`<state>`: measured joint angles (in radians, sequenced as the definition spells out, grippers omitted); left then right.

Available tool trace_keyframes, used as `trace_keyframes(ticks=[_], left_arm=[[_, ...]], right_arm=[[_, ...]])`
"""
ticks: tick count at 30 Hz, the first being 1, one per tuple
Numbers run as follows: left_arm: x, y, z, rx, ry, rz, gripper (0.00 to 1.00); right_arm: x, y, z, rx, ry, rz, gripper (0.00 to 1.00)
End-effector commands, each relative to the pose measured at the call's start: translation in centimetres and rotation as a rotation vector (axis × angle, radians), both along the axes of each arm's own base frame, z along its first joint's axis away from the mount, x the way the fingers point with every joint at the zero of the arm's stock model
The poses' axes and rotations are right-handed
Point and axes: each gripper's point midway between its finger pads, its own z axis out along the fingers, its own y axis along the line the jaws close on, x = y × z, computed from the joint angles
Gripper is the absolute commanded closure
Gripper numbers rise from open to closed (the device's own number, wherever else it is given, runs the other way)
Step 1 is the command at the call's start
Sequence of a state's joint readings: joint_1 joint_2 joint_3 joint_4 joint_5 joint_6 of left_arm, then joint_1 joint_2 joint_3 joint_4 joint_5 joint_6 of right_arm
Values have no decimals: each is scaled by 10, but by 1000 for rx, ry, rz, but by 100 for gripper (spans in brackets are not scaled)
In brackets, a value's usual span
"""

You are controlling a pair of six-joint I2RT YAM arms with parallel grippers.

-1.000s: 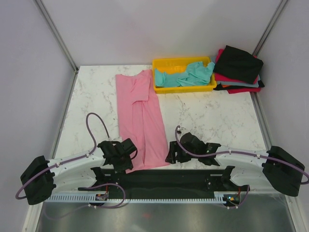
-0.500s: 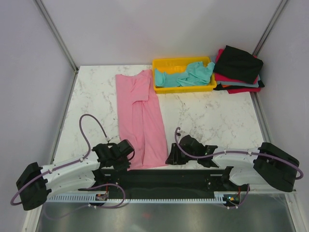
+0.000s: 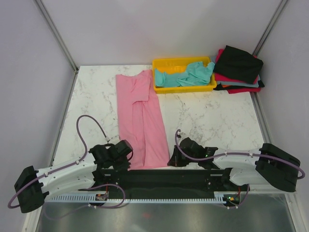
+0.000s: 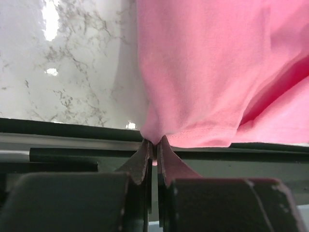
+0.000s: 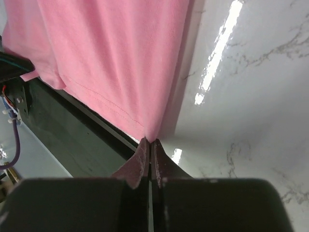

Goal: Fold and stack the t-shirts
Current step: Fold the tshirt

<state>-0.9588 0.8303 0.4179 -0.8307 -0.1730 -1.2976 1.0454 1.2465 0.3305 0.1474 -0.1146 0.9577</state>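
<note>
At 6 o'clock, at the near edge of the worktop (image 3: 212, 116), both pincers are pressed together on the hem of the pink tee (image 3: 140, 121). The left pincer (image 4: 154, 145) pinches the hem's left corner and the right pincer (image 5: 150, 142) pinches its right corner. In both wrist views the cloth puckers up into the closed tips, so each grip looks secure.

The pink tee lies flat as 1 long, narrow strip, running from the hem at 6 o'clock to the collar end at about 11 o'clock. Its sides and sleeves look already folded in lengthwise. I judge the lengthwise folds done and the cross folds, hem toward collar, not yet begun.

Farther off, at 12 o'clock on the far edge, the yellow tray (image 3: 183, 89) holds the teal tee (image 3: 186, 76), crumpled and unfolded. That 1 is fully left to do.

At 1 o'clock, in the far right corner, the black tee (image 3: 239, 63) sits folded on top of the red tee (image 3: 226, 77), with other coloured edges showing beneath; how many lie under there I cannot tell. That pile looks like the finished stack.

So more than half is done: several tees stacked, 1 mid-fold, 1 untouched. The pink tee must be folded short and carried to the pile at 1 o'clock, then the teal.
</note>
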Motion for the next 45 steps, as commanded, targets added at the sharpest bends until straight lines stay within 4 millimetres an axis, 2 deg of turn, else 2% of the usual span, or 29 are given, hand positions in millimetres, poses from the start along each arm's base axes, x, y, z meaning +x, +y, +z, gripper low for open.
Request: trace_keyframes(ticks=[1,3,4,6,8,11,13,15,16,18,19,20,22,23,24,25,26,27,28,30,33,34,35,37,38,39,40,44,45], left_arm=[[0,-15,21,-55,-15,-24,98],[-5,-12,30,-37,-12,-39,98],[-2,-18,46,-57,-32,-40,98],[1,-15,68,-45,-56,-47,98],[6,-12,84,-35,-88,-49,98],[15,-8,108,-16,-149,-68,98],[20,-6,119,-1,-180,-64,98],[26,2,124,39,-210,-59,98],[30,1,131,35,-229,-55,98],[37,6,141,63,-263,-50,98],[41,7,146,70,-278,-50,98],[46,10,150,95,-301,-64,98],[60,13,163,110,-327,-44,98],[66,15,166,136,-336,-83,98],[81,16,171,135,-344,-46,98],[87,16,171,132,-339,-52,98],[88,13,169,119,-318,-102,98],[102,14,167,111,-321,-73,98],[105,12,164,95,-307,-83,98],[118,18,161,105,-303,-85,98],[144,16,159,100,-297,-95,98],[153,12,156,94,-291,-105,98],[159,13,155,106,-288,-114,98],[175,16,158,104,-299,-97,98],[181,18,151,120,-278,-103,98],[190,22,153,121,-283,-84,98],[195,24,152,121,-280,-83,98],[222,34,149,124,-279,-78,98],[232,37,144,122,-262,-67,98]], right_arm=[[-5,-1,12,-38,-16,1,100],[-9,1,22,-20,-27,1,100],[-13,2,28,-19,-25,11,100],[-15,4,41,-1,-37,5,100],[-11,10,66,36,-69,2,100],[3,11,89,25,-144,-21,100],[17,12,102,14,-191,-46,100],[28,13,104,-13,-224,-32,100],[40,15,114,-3,-234,-44,100],[52,18,116,-29,-263,-24,100],[66,22,132,-14,-288,-42,100],[73,25,130,-36,-290,-41,100],[93,28,145,-43,-331,-43,100],[99,29,142,-60,-329,-40,100],[105,30,146,-60,-336,-38,100],[116,31,156,-52,-350,-53,100],[121,32,154,-66,-355,-42,100],[126,33,156,-68,-359,-42,100],[137,33,164,-61,-372,-55,100],[150,34,160,-83,-376,-56,100],[170,39,161,-83,-374,-41,100],[183,38,168,-76,-388,-58,100],[190,39,161,-95,-380,-56,100],[208,41,159,-109,-392,-47,100],[214,41,156,-114,-389,-44,100],[223,44,163,-106,-409,-35,100],[231,43,152,-122,-390,-34,100],[252,48,142,-117,-370,-16,100],[258,51,147,-110,-378,-14,100]])
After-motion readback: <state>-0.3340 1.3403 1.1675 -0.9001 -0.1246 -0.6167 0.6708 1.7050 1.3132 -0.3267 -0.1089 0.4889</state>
